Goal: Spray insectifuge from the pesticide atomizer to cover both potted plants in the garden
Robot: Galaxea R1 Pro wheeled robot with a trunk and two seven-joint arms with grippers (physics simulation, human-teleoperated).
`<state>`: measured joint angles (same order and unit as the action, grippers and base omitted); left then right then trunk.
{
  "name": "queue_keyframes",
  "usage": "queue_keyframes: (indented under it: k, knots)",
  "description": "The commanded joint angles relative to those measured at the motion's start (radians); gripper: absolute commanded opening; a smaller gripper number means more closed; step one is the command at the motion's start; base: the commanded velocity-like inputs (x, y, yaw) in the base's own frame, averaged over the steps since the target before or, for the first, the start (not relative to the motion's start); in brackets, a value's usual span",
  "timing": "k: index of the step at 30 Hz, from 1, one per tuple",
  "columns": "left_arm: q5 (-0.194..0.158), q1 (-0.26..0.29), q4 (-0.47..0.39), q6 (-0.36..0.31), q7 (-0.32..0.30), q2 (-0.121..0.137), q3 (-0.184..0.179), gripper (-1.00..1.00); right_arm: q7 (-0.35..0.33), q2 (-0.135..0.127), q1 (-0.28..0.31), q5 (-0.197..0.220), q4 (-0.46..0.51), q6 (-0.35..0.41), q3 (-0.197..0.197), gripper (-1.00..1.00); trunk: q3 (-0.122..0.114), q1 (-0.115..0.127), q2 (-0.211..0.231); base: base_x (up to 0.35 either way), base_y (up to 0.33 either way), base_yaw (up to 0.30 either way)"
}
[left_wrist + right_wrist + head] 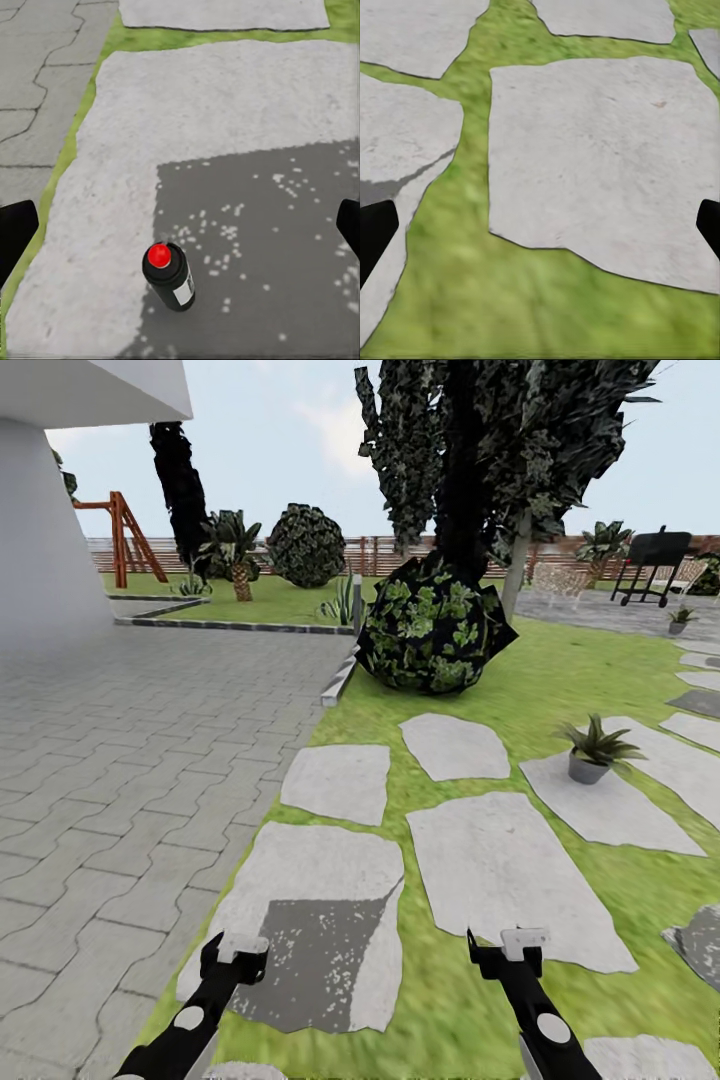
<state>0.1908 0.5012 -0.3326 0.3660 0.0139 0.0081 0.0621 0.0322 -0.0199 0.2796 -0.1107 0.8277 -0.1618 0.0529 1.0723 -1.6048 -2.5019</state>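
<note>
- Green lawn (560, 690) and flat grey stepping stones (500, 870) lie under my arms, with a grey paved path off past my left pincer.
- My left pincer (236, 952) is spread wide with nothing in it, and so is my right pincer (507, 950).
- Right below the left pincer the pesticide atomizer (169, 274) stands up on a stone.
- One potted plant (594, 748) sits ahead of the right pincer.
- If I drop down crooked, I think a finger could knock the bottle over.

Black barbecue grill (655, 563) far right of round leafy bush (433, 622); wooden swing frame (125, 538) far left.
</note>
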Motion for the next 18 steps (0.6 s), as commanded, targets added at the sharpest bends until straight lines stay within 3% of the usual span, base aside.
queue_keyframes:
  k: [1, 8, 18]
  knots:
    - [0.012, 0.001, 0.001, 0.004, 0.000, 0.002, 0.007, 1.00, 0.003, 0.000, 0.000, -0.010, -0.001, -0.002, 0.001, 1.00, 0.006, 0.000, -0.001, 0.000, 0.000, 0.000]
    - [0.014, 0.000, 0.001, 0.004, -0.006, 0.017, 0.016, 1.00, 0.004, 0.000, 0.000, -0.010, -0.002, -0.002, 0.001, 1.00, 0.045, -0.003, -0.002, 0.000, 0.000, 0.000]
    - [0.015, 0.000, 0.001, 0.004, -0.006, 0.019, 0.018, 1.00, 0.004, 0.000, 0.001, -0.010, -0.002, -0.002, 0.001, 1.00, 0.099, -0.008, -0.005, 0.000, 0.000, 0.000]
